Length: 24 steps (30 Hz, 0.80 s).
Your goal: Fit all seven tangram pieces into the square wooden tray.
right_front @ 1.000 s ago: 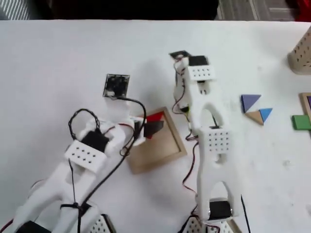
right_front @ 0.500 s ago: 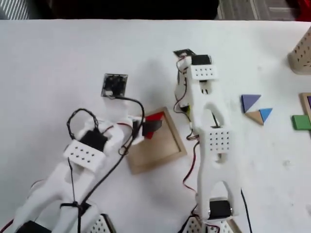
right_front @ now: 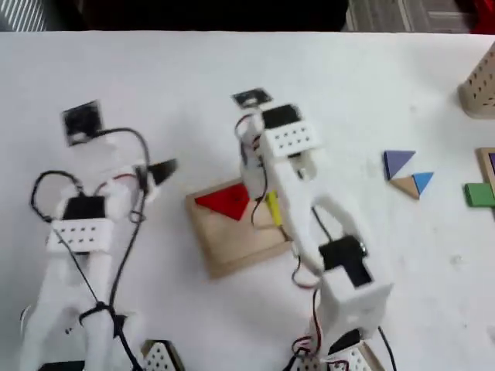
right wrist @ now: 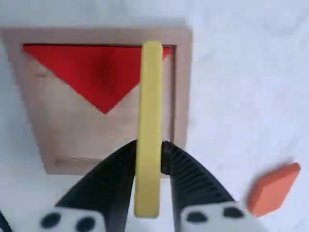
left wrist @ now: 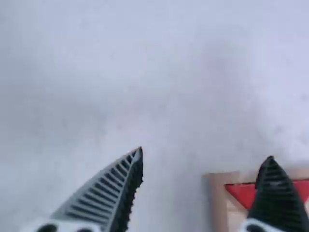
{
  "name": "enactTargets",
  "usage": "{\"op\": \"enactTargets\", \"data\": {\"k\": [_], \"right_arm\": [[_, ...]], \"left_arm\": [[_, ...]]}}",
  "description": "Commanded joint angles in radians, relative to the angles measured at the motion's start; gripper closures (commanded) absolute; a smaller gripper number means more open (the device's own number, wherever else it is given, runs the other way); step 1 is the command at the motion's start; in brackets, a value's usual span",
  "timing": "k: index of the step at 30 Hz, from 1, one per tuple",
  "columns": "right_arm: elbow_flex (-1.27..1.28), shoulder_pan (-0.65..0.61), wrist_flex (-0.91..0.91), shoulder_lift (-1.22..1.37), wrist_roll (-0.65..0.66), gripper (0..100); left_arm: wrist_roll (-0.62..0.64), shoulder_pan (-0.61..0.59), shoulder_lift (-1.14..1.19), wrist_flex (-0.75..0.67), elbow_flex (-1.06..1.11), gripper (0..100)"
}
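White counter (right_front: 155, 69). Left tool (left wrist: 204, 154), spread and empty, hangs just beside the wooden tray (right_front: 232, 259), where a red triangle (right_front: 226, 201) lies. Right tool (right wrist: 149, 145) pinches a yellow piece (right wrist: 148, 96) edge-on, shape unclear, above the tray: placing step. The next move likely calls for laying it flat beside the red. Loose triangles (right_front: 405, 186) wait rightward; the room beyond is dark.
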Motion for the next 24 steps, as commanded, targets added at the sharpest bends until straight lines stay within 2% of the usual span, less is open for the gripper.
{"op": "enactTargets", "data": {"k": [1,7,18,24], "right_arm": [[0.164,-0.076,-0.136,-0.171,-0.037,98.1],[0.388,-0.220,-0.361,-0.194,-0.072,98.1],[0.399,-0.325,-0.398,-0.173,-0.101,98.1],[0.397,-0.329,-0.444,-0.114,-0.152,97.8]], "left_arm": [[-0.003,-0.194,-0.028,0.032,-0.015,63],[-0.002,-0.344,-0.027,-0.075,0.058,63],[-0.005,-0.325,-0.025,-0.083,0.061,63],[-0.008,-0.325,-0.025,-0.083,0.061,63]]}}
